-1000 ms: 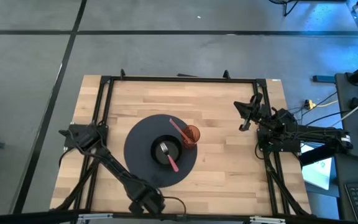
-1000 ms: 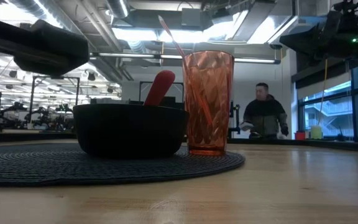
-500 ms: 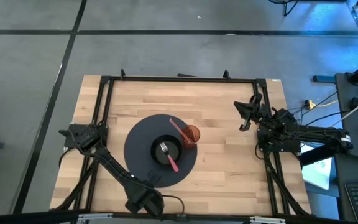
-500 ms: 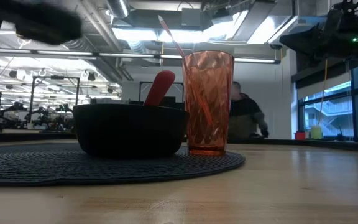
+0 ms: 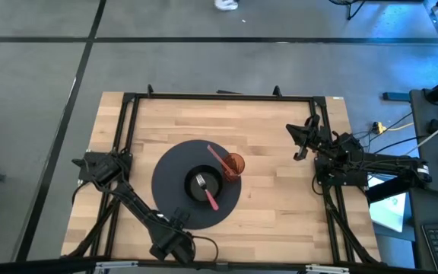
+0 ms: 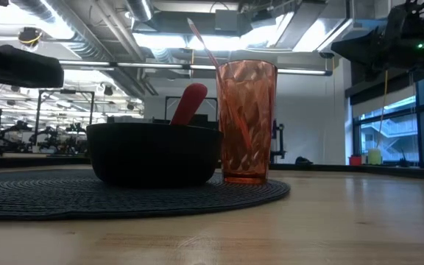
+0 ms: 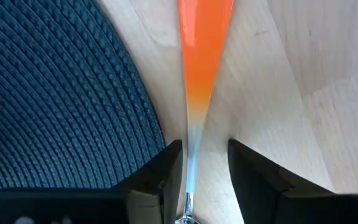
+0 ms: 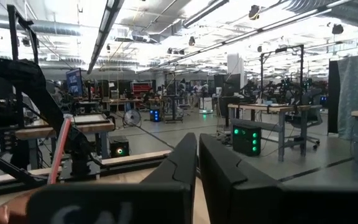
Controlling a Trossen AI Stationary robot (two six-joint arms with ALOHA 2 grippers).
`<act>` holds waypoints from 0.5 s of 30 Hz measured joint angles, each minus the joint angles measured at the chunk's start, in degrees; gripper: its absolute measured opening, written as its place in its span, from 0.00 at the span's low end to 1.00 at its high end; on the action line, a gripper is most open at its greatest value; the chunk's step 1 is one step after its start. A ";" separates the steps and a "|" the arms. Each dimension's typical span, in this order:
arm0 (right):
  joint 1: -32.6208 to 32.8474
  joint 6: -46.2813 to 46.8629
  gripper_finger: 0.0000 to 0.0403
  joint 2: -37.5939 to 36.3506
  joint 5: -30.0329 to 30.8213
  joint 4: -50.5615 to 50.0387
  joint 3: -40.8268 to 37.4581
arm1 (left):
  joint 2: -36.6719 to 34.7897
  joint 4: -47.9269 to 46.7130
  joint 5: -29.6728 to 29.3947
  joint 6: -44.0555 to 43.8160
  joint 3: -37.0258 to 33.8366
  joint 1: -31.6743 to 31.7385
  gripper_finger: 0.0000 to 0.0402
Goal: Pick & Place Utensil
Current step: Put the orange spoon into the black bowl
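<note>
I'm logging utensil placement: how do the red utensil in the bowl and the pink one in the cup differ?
The red utensil lies low across the black bowl, its handle reaching out over the rim toward the mat; the pink utensil stands slanted in the orange cup. In the low view the red one's end looks broad and rounded, the pink one thin. Both rest in containers on the dark round mat.

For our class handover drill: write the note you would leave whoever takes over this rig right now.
Left claw: low at the table's near edge beside the round mat, fingers open astride an orange-handled utensil lying on the wood; not gripped yet.
Right claw: waits at the table's right side, shut, empty.
On the mat: black bowl holding a red-handled fork; orange cup holding a pink one.
Left: close, lift, place.
</note>
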 joint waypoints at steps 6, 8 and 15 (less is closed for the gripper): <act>0.00 2.06 0.05 -0.02 0.00 0.00 0.00 | -0.49 3.40 3.42 0.05 -3.23 1.06 0.28; 0.02 2.14 0.05 0.00 0.00 -0.03 0.00 | -0.83 6.49 5.06 0.05 -5.15 1.49 0.25; 0.02 2.08 0.05 -0.01 -1.34 -0.50 0.00 | -1.31 10.46 6.16 -0.48 -7.68 1.23 0.06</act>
